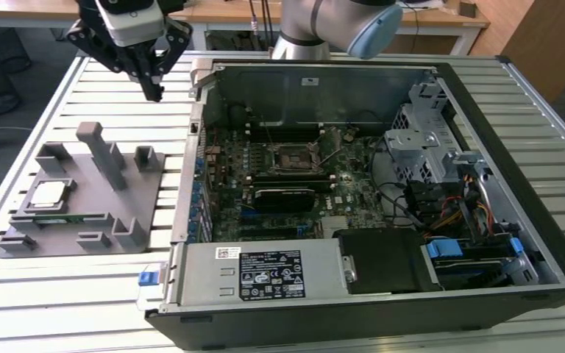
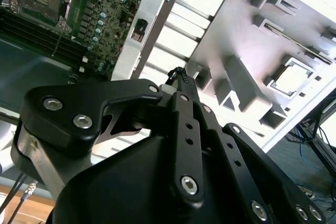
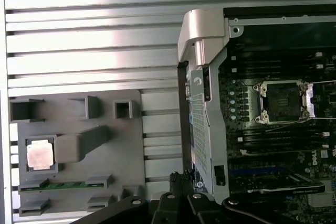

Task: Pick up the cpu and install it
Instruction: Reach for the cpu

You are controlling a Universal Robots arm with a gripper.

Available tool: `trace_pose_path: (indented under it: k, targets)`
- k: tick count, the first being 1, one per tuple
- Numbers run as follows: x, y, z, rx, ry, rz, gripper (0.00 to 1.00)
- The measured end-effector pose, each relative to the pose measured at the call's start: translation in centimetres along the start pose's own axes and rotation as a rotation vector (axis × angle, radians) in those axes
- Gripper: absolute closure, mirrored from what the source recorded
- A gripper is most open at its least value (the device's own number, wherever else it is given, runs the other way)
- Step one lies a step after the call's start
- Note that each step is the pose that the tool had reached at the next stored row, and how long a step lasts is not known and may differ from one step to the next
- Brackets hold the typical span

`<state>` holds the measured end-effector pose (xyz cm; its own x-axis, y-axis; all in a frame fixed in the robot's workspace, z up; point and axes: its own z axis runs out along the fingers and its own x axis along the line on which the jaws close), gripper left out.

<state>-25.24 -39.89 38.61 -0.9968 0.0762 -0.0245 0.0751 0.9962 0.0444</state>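
Note:
The cpu [image 1: 50,193] is a small pale silver square lying flat in a recess of the grey plastic fixture [image 1: 130,202] at the exterior view's left. It also appears in both wrist views as the cpu [image 3: 40,155] [image 2: 290,78]. My gripper [image 1: 152,92] hangs high above the slatted table, behind the fixture and beside the case's wall, well away from the cpu. Its black fingers [image 2: 179,80] are pressed together with nothing between them. The square socket frame [image 1: 293,157] sits on the motherboard inside the open case and has a dark centre [image 3: 283,100].
The open computer case [image 1: 479,88] fills the middle and right of the slatted table [image 1: 86,309]. A thin green memory stick [image 3: 58,185] lies in the fixture beside the cpu. A tall grey post [image 1: 101,151] rises from the fixture. Cables and drive bays [image 1: 440,198] crowd the case's right side.

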Motion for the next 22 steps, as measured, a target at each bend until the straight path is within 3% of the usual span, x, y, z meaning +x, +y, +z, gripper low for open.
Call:
trace_pose_path:
  k: [22]
  targets:
    - [1.25,-0.10,0.17,0.0000,0.0000,0.000,0.89]
